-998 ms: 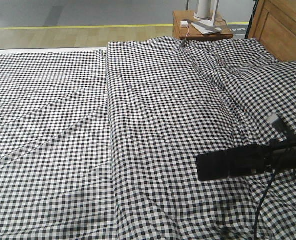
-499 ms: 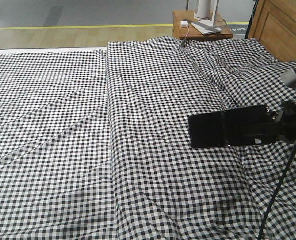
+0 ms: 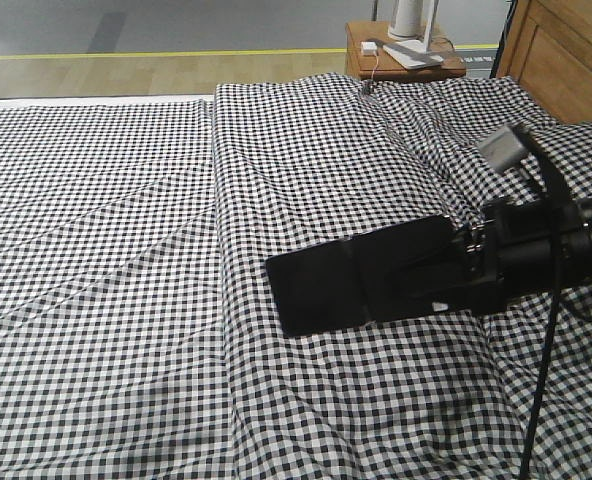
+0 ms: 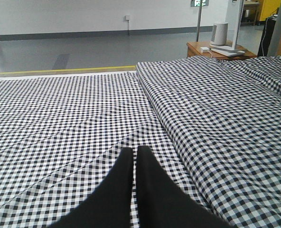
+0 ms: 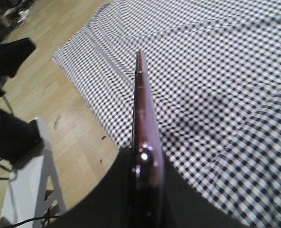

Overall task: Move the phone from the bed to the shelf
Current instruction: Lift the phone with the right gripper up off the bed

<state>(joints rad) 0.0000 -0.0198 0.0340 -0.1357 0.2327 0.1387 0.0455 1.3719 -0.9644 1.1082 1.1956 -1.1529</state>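
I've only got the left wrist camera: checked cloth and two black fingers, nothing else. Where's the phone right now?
Observer: The front view shows the phone in the right end effector, held out over the bed with its broad face toward the front camera.
Operator: How is it gripped?
Observer: By one short end. The right wrist view sees it edge-on, clamped between the fingers, with the rest sticking out free.
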